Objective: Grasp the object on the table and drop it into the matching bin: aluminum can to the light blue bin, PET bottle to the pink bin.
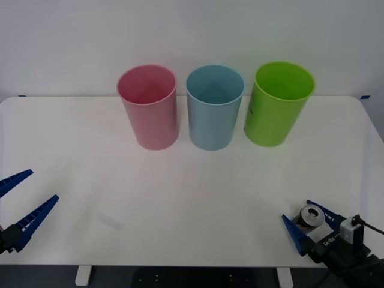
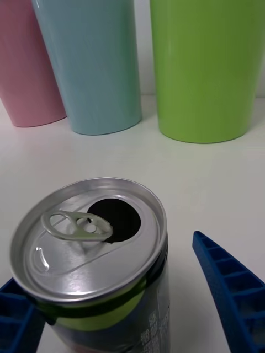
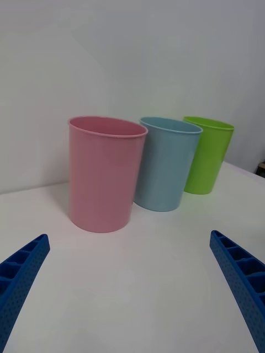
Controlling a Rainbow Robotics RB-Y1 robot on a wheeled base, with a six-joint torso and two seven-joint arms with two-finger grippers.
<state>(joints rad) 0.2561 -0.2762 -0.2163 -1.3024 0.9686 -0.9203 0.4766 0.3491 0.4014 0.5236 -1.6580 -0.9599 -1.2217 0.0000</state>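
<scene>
The aluminum can [image 2: 94, 259] stands upright, top up, between the right gripper [image 1: 305, 223]'s spread fingers; contact seems unmade; left gripper [image 1: 18, 201] wide.

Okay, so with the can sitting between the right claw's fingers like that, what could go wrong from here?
1. The right claw is open around the can, with a visible gap at one finger, so closing off-centre might tip it.
2. The can's mouth is open, so any leftover liquid could spill when it is tilted.
3. The blue bin stands close between the pink bin and the green bin, so a sloppy drop could land wrong.
</scene>
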